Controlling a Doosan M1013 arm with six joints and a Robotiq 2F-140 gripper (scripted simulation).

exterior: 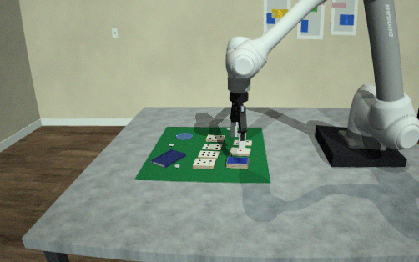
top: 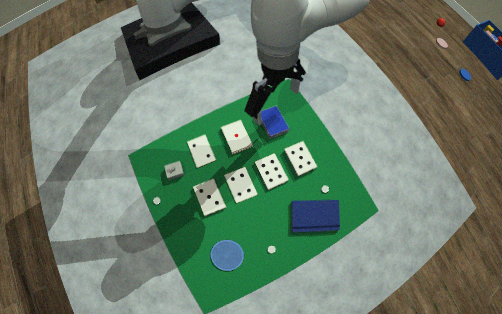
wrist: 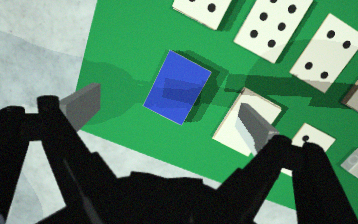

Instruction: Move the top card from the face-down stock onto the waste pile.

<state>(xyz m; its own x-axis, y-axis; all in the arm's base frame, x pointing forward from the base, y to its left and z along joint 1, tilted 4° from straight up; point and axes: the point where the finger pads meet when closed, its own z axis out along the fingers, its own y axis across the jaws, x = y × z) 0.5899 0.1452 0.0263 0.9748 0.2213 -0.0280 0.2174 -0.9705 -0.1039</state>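
Note:
The face-down stock is a short stack with a blue top, at the corner of the green mat nearest the robot base. It also shows in the wrist view and the side view. The waste pile is a stack topped by a white card with one red dot, right beside the stock; in the wrist view one finger partly covers it. My gripper is open and empty, hovering above the stock, with its fingers spread to either side of it in the wrist view.
A two-dot card and a small grey cube lie in the same row. Several black-dotted cards form the second row. A blue box, a blue disc and small white tokens sit farther out. The robot base stands behind.

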